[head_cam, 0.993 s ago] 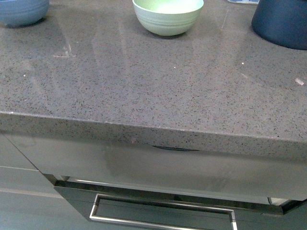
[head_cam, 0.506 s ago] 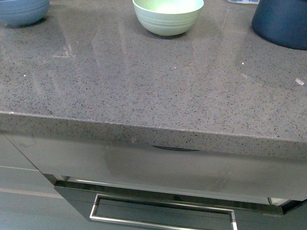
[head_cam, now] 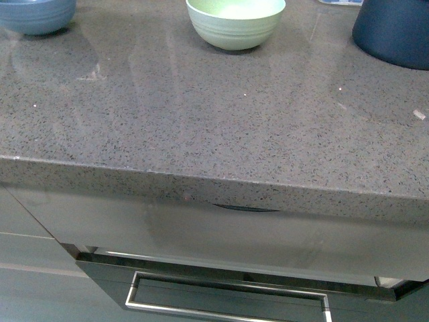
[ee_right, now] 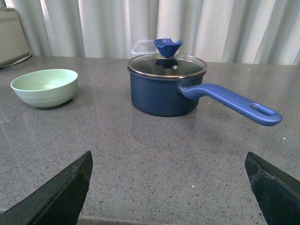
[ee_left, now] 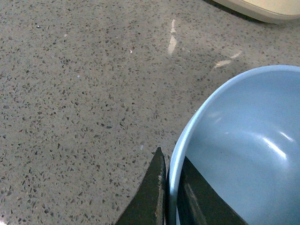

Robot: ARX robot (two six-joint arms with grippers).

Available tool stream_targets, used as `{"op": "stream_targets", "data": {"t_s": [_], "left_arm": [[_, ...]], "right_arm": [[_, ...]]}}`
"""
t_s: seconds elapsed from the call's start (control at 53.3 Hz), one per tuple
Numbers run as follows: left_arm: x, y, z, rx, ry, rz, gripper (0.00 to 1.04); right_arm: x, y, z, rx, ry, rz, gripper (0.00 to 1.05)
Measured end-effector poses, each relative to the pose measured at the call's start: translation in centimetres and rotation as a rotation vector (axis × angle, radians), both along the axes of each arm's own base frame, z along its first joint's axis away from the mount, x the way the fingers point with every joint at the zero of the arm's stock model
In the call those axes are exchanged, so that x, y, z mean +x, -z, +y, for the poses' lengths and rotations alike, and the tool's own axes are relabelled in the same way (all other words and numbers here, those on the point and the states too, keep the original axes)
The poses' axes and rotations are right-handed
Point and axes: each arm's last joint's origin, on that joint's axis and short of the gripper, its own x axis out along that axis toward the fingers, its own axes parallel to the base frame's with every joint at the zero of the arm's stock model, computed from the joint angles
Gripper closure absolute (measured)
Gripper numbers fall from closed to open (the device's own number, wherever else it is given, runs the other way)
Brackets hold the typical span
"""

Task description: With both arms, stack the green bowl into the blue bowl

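Pinching the rim of the blue bowl [ee_left: 243,150], the left hand [ee_left: 171,161] is clamped on it, one finger [ee_left: 151,197] outside the wall, the other inside. Front view puts that bowl at the far left of the table [head_cam: 201,121], base apparently down on the surface; can't confirm any lift.

Mid-table: green bowl [head_cam: 234,23] upright, empty, untouched, well apart from the blue one. Rim is free all round.

Handling call on the green bowl: looks like a light, stiff, matte moulded piece, unlikely to flex or crack under a moderate squeeze. The outer ridges give some bite, but the wall curves away fast, so a side grab would likely slip. Best hold is the same as on the left: one finger inside, one outside, over the rim on the near side. The table is polished, so a nudge before closing would probably slide it.

Right: navy pot [ee_right: 166,89] with glass lid [ee_right: 167,64], long handle [ee_right: 229,101] pointing away from the green bowl. Not part of the job; it is near the green bowl, so it limits the approach from that side.

Right hand [ee_right: 168,187] is spread wide, carrying nothing, low over the table, well short of the green bowl.

Stack not begun.
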Motion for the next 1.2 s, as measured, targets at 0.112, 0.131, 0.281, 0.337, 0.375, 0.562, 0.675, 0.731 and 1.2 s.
{"op": "stream_targets", "data": {"t_s": [0.112,0.131,0.281,0.337,0.375,0.562,0.675,0.731,1.2], "left_arm": [[-0.5,-0.9,-1.0,-0.007,0.032,-0.016,1.01],[-0.6,-1.1,-1.2,-0.007,0.035,-0.02,1.01],[-1.4,-3.2,-3.3,-0.01,0.088,-0.065,1.01],[-1.8,-4.0,-4.3,-0.011,0.112,-0.08,1.01],[-1.9,-4.4,-4.8,-0.011,0.124,-0.088,1.01],[-2.3,-4.5,-8.0,-0.007,0.181,-0.086,1.01],[-2.3,-3.9,-9.0,-0.01,0.194,-0.07,1.01],[-2.3,-3.6,-9.4,-0.011,0.196,-0.069,1.01],[-1.5,0.1,-11.8,-0.012,0.208,-0.01,1.01]], "right_arm": [[0.0,0.0,0.0,0.0,0.0,0.0,0.1],[0.0,0.0,0.0,0.0,0.0,0.0,0.1],[0.0,0.0,0.0,0.0,0.0,0.0,0.1],[0.0,0.0,0.0,0.0,0.0,0.0,0.1],[0.0,0.0,0.0,0.0,0.0,0.0,0.1],[0.0,0.0,0.0,0.0,0.0,0.0,0.1],[0.0,0.0,0.0,0.0,0.0,0.0,0.1],[0.0,0.0,0.0,0.0,0.0,0.0,0.1],[0.0,0.0,0.0,0.0,0.0,0.0,0.1]]}}
